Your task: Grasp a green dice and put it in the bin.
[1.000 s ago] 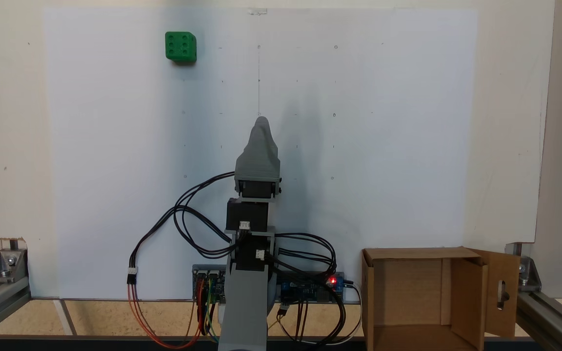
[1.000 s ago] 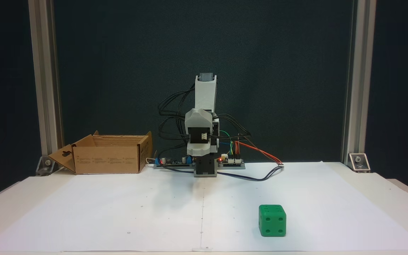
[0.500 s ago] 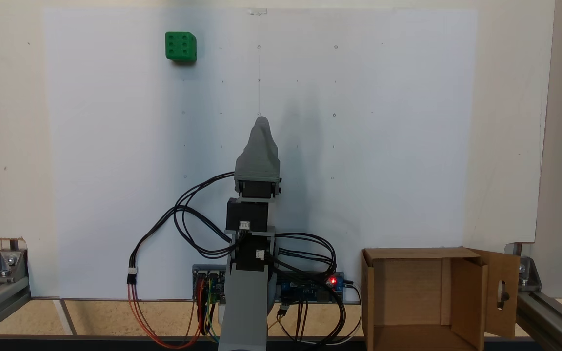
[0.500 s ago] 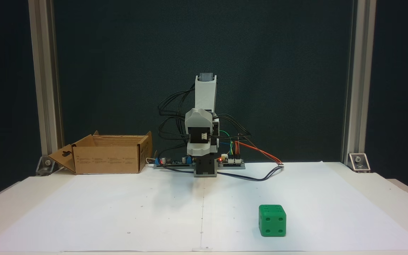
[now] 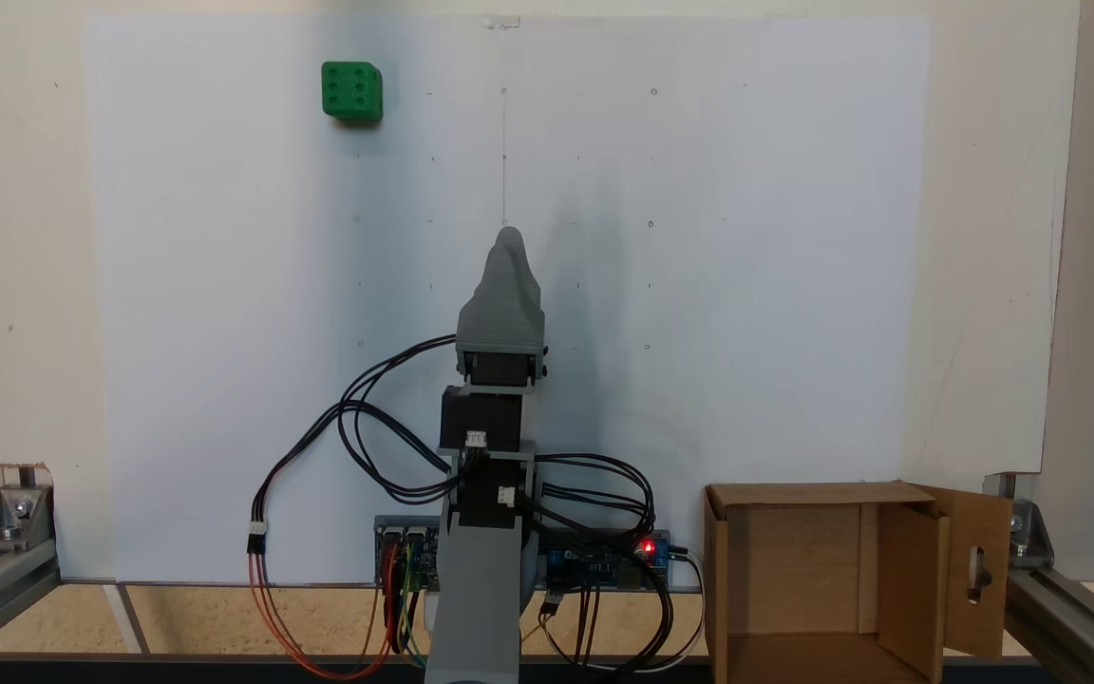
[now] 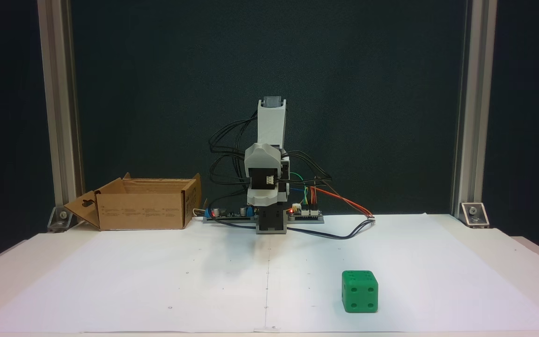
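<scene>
Low and right of centre in a fixed view, the green dice (image 6: 360, 291) sits alone on the white paper (image 6: 157, 281). Behind it the gripper (image 6: 268, 199) points forward, out from the arm; whether its jaws are spread cannot be told. At far left stands the bin (image 6: 141, 209), its inside hidden.

Lab test rig, aluminium frame posts (image 6: 466, 107), dot-marked paper sheet (image 5: 699, 285)
</scene>
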